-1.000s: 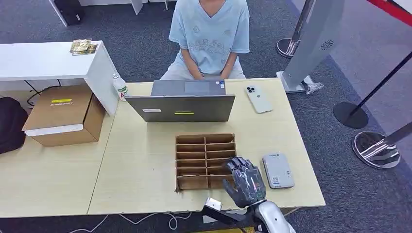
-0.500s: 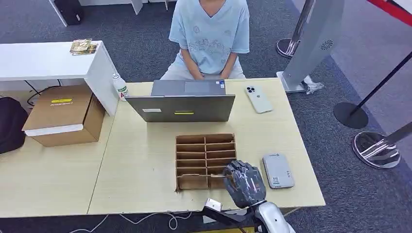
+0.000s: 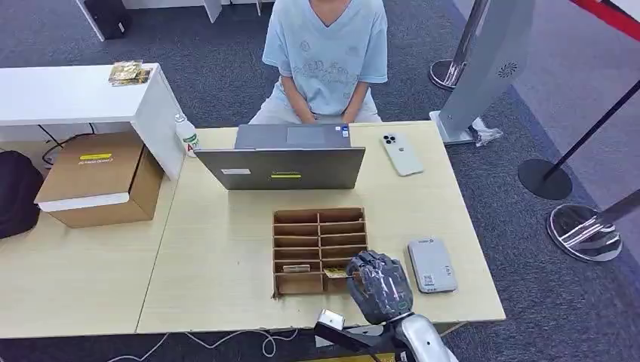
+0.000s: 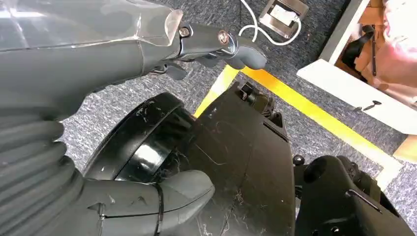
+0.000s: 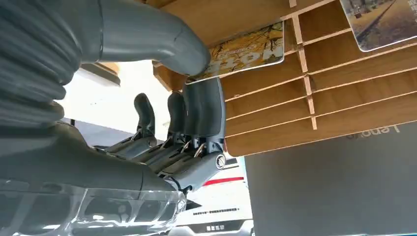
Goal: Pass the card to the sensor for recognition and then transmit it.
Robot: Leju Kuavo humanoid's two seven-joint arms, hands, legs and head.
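At the near edge of the wooden table (image 3: 226, 249), from the head view: right hand (image 3: 380, 286) curled over the near right corner of the cardboard organizer (image 3: 319, 250), closing on a yellow card (image 3: 337, 273) whose edge peeks out of a near compartment beside the fingers. Second card (image 3: 296, 268) lying in the left column. Grey sensor (image 3: 432, 265) flat on the table just right of the hand, laptop (image 3: 281, 167) and phone (image 3: 401, 153) farther back, person seated (image 3: 326, 53) beyond.

In the left wrist view: left hand (image 4: 147, 64) hanging low over carpet, fingers loosely apart, nothing held.

In the right wrist view: thumb (image 5: 152, 37) and fingers (image 5: 204, 115) pinching the yellow card (image 5: 246, 51) at its corner, card partly seated in its slot, divider walls close on both sides. Another card (image 5: 381, 22) one slot over.

Risks from here, as a judgement: thin corner pinch, so a skewed lift could jam the card against a divider, slip it loose, or drag the light organizer along; a wide swing toward the sensor could clip its edge.
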